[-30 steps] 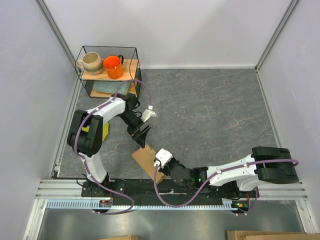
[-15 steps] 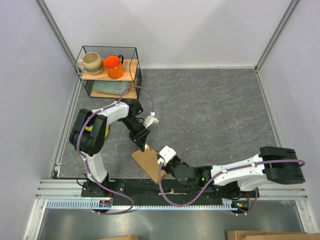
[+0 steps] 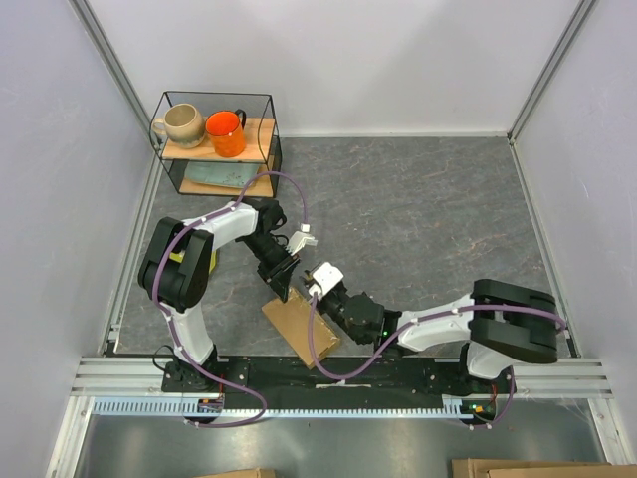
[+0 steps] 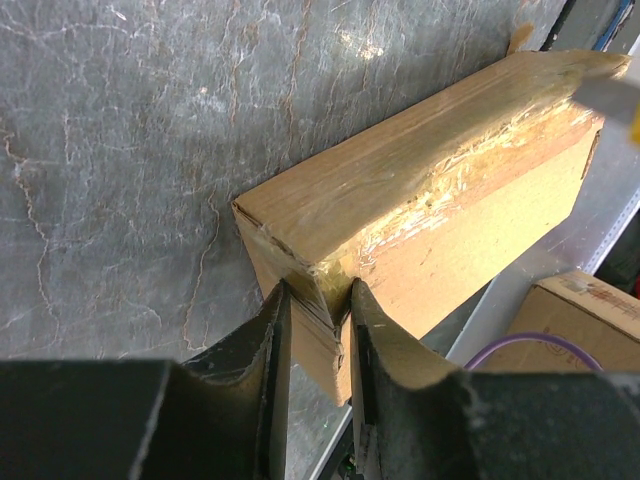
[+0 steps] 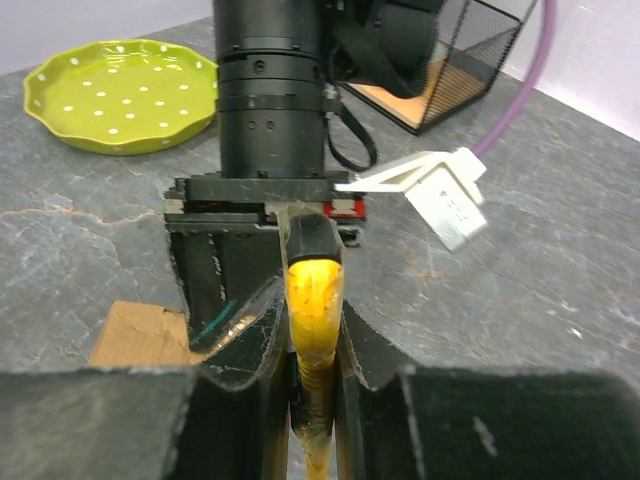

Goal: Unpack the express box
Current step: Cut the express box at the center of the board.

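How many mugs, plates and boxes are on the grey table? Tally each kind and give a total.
Mugs: 2 (beige mug, orange mug)
Plate: 1
Box: 1
Total: 4

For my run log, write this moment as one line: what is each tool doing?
left tool: shut on corner of express box | right tool: shut on yellow object, black tip | express box: closed, taped
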{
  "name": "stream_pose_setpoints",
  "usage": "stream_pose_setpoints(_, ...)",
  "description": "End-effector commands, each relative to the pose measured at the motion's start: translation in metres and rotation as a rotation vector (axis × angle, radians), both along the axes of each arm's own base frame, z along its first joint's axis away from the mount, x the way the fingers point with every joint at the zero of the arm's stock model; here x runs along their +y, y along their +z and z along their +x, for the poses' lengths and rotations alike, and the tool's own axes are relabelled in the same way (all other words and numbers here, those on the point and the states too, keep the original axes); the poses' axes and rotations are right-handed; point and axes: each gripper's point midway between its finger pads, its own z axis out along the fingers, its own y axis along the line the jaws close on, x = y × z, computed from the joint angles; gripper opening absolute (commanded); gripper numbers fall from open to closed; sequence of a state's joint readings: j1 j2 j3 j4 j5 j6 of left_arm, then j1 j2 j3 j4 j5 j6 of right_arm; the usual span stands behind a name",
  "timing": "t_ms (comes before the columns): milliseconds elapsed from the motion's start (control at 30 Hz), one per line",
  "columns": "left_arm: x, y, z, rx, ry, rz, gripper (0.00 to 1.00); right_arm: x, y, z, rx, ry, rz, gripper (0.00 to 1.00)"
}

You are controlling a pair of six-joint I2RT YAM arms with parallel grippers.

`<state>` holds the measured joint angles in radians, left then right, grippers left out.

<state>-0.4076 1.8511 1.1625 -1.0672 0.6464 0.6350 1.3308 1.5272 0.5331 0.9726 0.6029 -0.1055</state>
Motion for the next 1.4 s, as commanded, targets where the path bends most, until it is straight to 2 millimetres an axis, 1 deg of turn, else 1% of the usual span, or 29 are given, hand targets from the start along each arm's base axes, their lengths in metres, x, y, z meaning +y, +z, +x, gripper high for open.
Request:
stream_pose_setpoints(0,0.009,-0.028,0.018,-0.117,-0.059,0.069,0.22,0.04,0.04,-0.004,-0.061,0.127,0.17,0.0)
stream_pose_setpoints(33,0.009,-0.027,0.02,-0.121,-0.059,0.071,0.23,0.044,0.041,-0.004,-0.068,0.141,0.181,0.0)
stream_pose_setpoints(67,0.009,-0.027,0.019,-0.118,-0.059,0.072,0.23,0.047,0.034,-0.004,-0.066,0.147,0.17,0.0)
stream_pose_setpoints(167,0.01,-0.028,0.019,-0.118,-0.059,0.077,0.23,0.055,0.04,-0.007,-0.074,0.172,0.191,0.0)
stream_pose_setpoints(267,0.011,-0.029,0.017,-0.11,-0.058,0.081,0.23,0.059,0.038,-0.01,-0.064,0.199,0.198,0.0)
stream_pose_setpoints(633,0.011,-0.029,0.017,-0.107,-0.051,0.085,0.23,0.062,0.017,-0.009,-0.05,0.2,0.207,0.0)
stream_pose_setpoints(667,0.011,-0.029,0.017,-0.107,-0.051,0.085,0.23,0.061,0.011,-0.008,-0.047,0.195,0.198,0.0)
stream_pose_setpoints(900,0.011,-0.029,0.018,-0.111,-0.049,0.089,0.23,0.058,-0.001,-0.003,-0.062,0.166,0.177,0.0)
stream_pose_setpoints(933,0.011,-0.03,0.017,-0.109,-0.049,0.091,0.23,0.057,-0.006,-0.002,-0.064,0.163,0.164,0.0)
stream_pose_setpoints(1033,0.012,-0.031,0.017,-0.106,-0.049,0.092,0.23,0.053,-0.012,0.001,-0.062,0.147,0.144,0.0)
stream_pose_setpoints(1367,0.013,-0.033,0.016,-0.102,-0.046,0.102,0.24,0.037,-0.02,0.004,-0.058,0.104,0.115,0.0)
